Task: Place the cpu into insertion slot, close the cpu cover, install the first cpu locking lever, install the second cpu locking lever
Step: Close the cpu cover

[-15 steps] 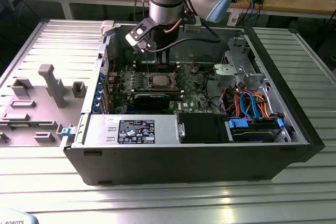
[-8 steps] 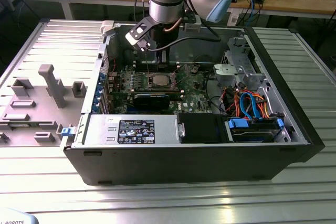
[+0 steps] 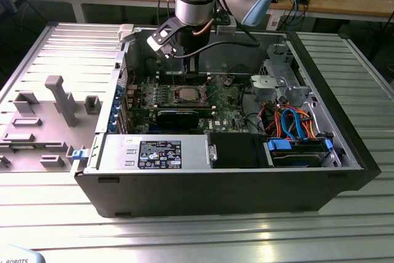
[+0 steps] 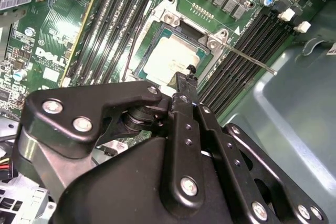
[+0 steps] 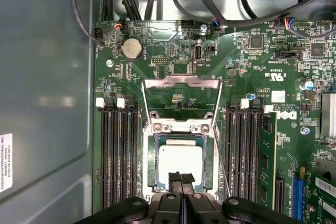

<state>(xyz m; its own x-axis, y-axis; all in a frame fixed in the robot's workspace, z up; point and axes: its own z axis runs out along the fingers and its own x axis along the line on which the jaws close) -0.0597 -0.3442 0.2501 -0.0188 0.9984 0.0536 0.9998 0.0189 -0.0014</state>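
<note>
Chip (image 5: 180,156) sat flat in socket (image 5: 181,126), cover (image 5: 181,82) hinged up leaving it reachable; I read tool (image 5: 181,177) as closed, empty, just over chip edge.

cpu (image 5: 180,157) silver-grey, seated flat in insertion slot (image 5: 149,156) | cpu cover (image 5: 181,82) open (tipped back)

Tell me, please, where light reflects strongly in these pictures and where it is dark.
Exterior view: glare streaks the ribbed metal table in front of the computer case, whose inside is dim. First wrist view: the cpu top shines pale, and the grey case wall carries a soft bright patch. Second wrist view: the black hand looks dark against the bright cpu.
</note>
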